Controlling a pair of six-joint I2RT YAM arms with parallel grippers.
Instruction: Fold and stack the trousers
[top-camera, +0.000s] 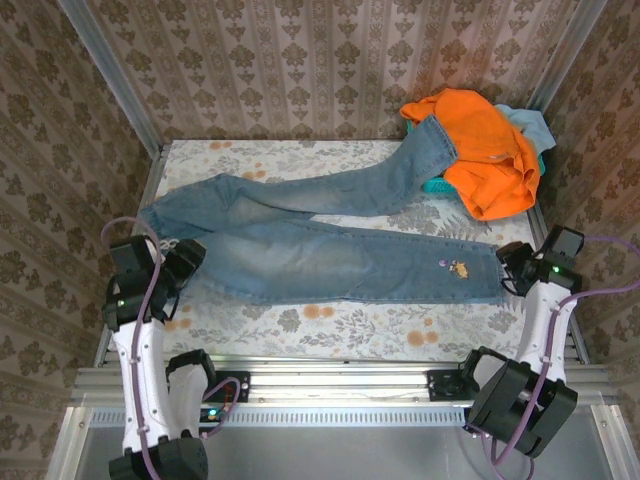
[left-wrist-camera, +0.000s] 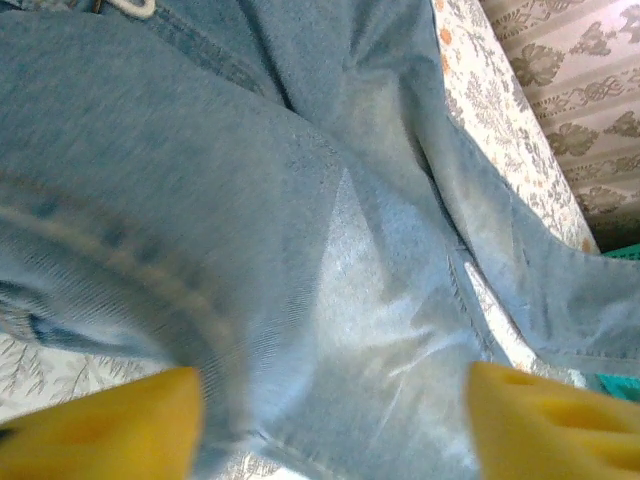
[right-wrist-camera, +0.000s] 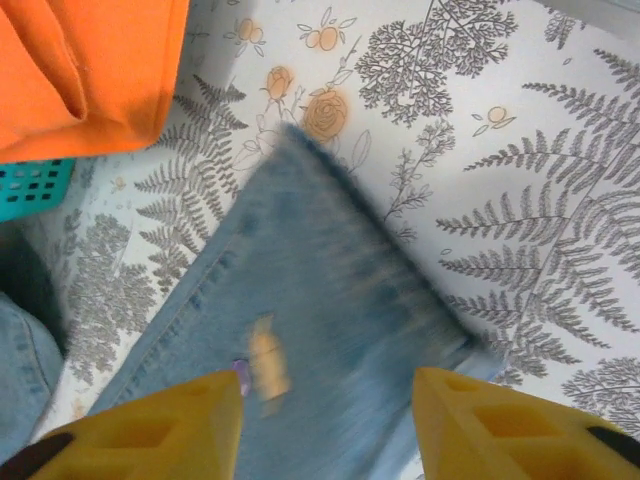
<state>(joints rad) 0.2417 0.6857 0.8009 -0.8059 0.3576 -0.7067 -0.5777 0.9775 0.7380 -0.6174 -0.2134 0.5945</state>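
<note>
left gripper (left-wrist-camera: 332, 400) spread above waist | right gripper (right-wrist-camera: 328, 400) spread above near hem | trousers (top-camera: 300, 260) unfolded | we risk dragging orange garment (top-camera: 490, 140): far leg touches it

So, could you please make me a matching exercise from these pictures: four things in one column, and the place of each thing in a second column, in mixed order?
Things
1. trousers
2. orange garment
3. left gripper
4. right gripper

Places
A. above the hem of the near leg, on the right side
B. heaped on the teal basket in the far right corner
C. above the waist end of the denim, on the left side
D. spread out across the table

Pairs: 1-D; 2-B; 3-C; 4-A
</note>
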